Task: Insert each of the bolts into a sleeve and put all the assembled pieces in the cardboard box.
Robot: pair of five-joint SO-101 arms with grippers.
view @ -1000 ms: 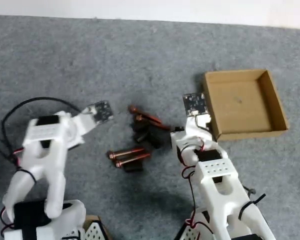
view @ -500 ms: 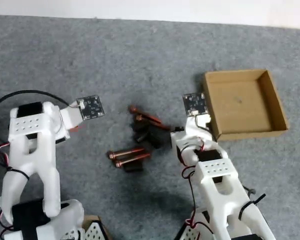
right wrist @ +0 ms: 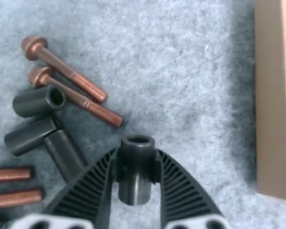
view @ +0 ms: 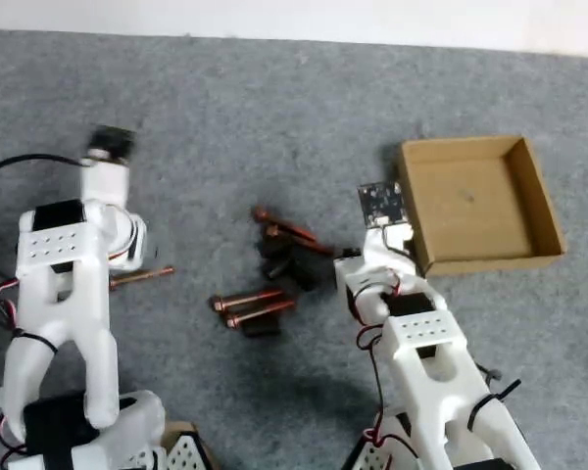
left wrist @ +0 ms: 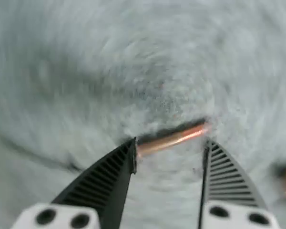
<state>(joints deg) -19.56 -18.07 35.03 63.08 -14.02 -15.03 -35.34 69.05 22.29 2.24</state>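
My right gripper (right wrist: pixel 136 157) is shut on an upright black sleeve (right wrist: pixel 136 167), just left of the cardboard box (view: pixel 470 206) and beside the pile; in the high view this gripper (view: pixel 351 259) stands by the box's near left corner. My left gripper (left wrist: pixel 169 145) is open above the carpet at the far left. A copper bolt (left wrist: pixel 171 136) lies across the gap at its fingertips, and the same bolt (view: pixel 142 277) pokes out beside the left arm. Loose bolts (view: pixel 289 230) (view: pixel 255 305) and black sleeves (view: pixel 279 259) lie at the centre.
The box's wall (right wrist: pixel 274 95) runs close beside the held sleeve. Four bolts (right wrist: pixel 62 69) and several sleeves (right wrist: pixel 38 102) lie near the right gripper. Grey carpet covers the table, and a black cable (view: pixel 20 166) loops by the left arm.
The left arm swung left, away from the pile, and its wrist turned toward the far side. A bolt now shows beside it. The right arm and its sleeve stayed still.
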